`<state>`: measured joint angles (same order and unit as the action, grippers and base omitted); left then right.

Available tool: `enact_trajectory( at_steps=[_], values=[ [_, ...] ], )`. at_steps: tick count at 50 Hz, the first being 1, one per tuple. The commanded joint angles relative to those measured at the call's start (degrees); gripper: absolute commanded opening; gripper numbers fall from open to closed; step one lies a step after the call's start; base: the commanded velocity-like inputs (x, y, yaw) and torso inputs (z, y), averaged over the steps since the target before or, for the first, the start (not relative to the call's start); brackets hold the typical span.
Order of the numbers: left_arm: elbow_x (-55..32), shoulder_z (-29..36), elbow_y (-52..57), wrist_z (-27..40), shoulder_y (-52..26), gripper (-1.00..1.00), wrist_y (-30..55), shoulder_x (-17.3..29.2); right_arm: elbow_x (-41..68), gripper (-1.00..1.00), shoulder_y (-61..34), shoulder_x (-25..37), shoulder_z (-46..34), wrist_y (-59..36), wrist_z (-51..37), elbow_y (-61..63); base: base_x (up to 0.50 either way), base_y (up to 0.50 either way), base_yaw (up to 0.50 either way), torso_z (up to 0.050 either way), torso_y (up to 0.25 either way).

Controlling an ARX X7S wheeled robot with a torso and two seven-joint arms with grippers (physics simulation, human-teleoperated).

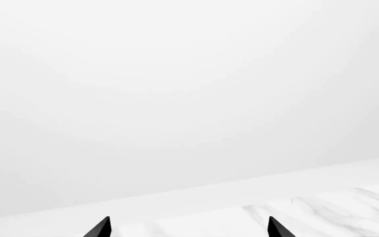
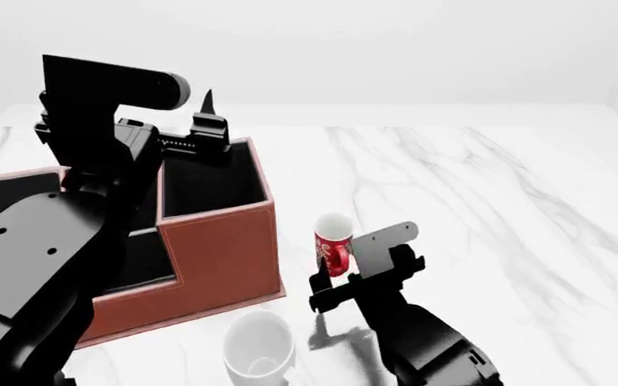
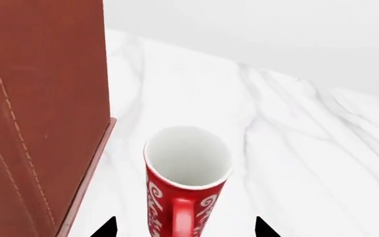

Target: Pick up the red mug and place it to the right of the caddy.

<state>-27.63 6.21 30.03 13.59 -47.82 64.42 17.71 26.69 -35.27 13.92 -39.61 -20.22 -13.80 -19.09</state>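
The red mug (image 2: 333,245) stands upright on the marble table (image 2: 481,201), just to the right of the caddy (image 2: 223,241) and apart from its wall. The right gripper (image 3: 184,228) has its two fingers spread wide on either side of the mug's handle, not touching it. The left gripper (image 1: 188,228) is also spread open, holding nothing, raised above the caddy's back; a white mug (image 2: 257,347) sits near the caddy's front.
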Motion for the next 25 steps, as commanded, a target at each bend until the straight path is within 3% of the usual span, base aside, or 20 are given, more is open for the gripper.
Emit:
enact_trajectory(
  at_steps=[1,6,14,19,25],
  values=[
    [1.2,-1.1,-0.8,-1.1,0.2,1.00,-0.8,-1.0,4.0,1.00,6.4,6.4,4.6,-5.0,-2.2,15.9,0.00,0.00,0.00,0.000,0.000],
    [1.0,-1.2,-0.7,-1.0,0.4,1.00,-0.9,-1.0,6.6,1.00,10.7,10.9,6.4,-6.3,-4.5,27.1,0.00,0.00,0.00,0.000,0.000],
    [0.7,-1.4,-0.2,-0.7,0.5,1.00,-0.7,-0.9,9.2,1.00,14.3,14.6,9.8,-6.4,-7.6,34.9,0.00,0.00,0.00,0.000,0.000],
    [0.6,-1.0,-0.2,-0.5,0.2,1.00,-0.4,-0.9,13.2,1.00,15.2,19.1,17.2,-5.5,-12.3,47.8,0.00,0.00,0.00,0.000,0.000],
    [0.5,-0.7,-0.3,-0.4,0.0,1.00,-0.5,-0.9,19.4,1.00,16.9,21.0,28.5,2.2,-15.8,59.3,0.00,0.00,0.00,0.000,0.000]
  ],
)
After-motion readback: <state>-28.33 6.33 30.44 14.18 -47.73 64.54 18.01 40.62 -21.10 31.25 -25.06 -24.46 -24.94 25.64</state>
